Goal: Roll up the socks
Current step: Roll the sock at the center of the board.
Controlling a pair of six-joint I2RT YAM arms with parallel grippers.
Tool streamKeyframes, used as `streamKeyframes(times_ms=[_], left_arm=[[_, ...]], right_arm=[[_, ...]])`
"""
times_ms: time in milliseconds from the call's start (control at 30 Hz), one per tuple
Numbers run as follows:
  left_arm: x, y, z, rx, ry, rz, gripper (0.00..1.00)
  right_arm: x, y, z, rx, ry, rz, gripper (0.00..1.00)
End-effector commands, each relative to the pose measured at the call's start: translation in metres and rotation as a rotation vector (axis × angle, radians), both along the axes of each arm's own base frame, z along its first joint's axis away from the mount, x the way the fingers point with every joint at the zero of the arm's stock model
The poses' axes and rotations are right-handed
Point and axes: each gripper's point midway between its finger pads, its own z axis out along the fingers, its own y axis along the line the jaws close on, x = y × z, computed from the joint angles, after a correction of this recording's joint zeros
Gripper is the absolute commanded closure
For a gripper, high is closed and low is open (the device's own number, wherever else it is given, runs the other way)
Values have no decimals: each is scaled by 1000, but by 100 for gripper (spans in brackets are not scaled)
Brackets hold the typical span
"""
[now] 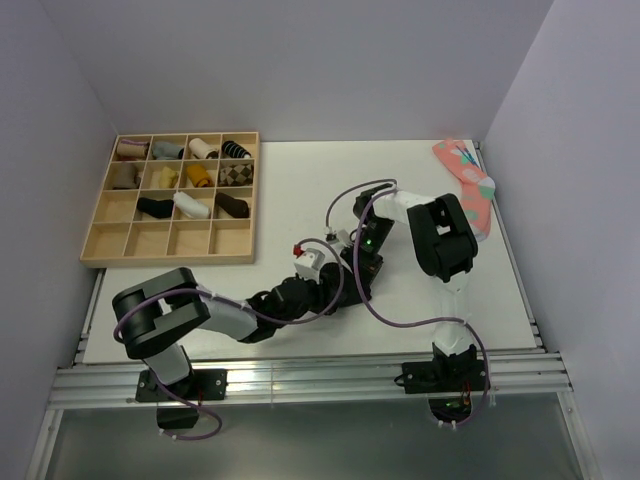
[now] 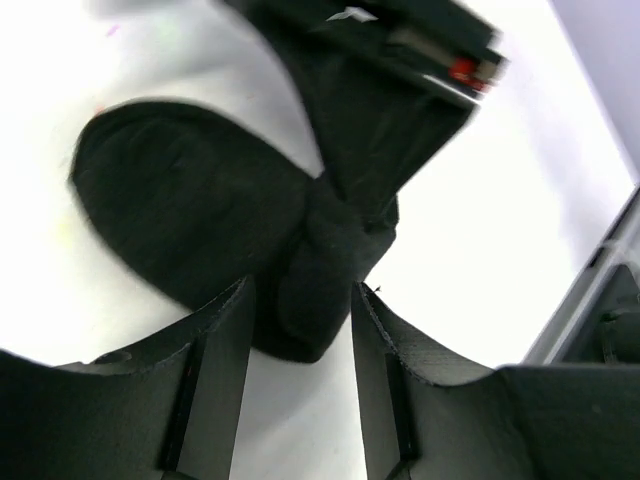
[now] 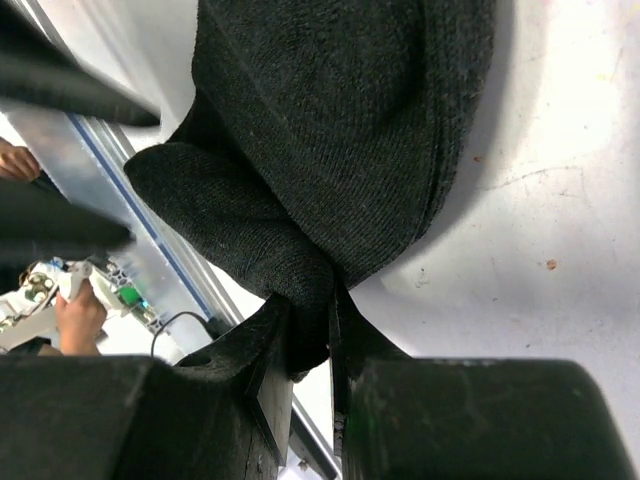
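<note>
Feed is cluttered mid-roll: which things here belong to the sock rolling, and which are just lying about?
In the job: black sock; right gripper, pinching it; left gripper, astride it.
Lying about: pink sock; wooden tray; sock bundles in it.

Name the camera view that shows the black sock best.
Left wrist: the black sock shows most of its outline, a rounded flat end plus a bunched middle inside the left claw. Right wrist shows only knit close up, pinched by the right claw. Top external hides it under the arms.
</note>
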Motion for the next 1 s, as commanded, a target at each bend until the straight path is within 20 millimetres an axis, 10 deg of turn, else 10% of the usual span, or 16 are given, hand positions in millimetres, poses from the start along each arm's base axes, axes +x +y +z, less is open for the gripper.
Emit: streamKeyframes(times_ms=[0,967], left_arm=[[11,-9,16,113,-156,-6,51],[-19,-43,-31,221,-110,-231,50]], right_arm=[[7,-16,-9,-83,-27,45,81],[13,-11,-15,-94,-46,64,81]])
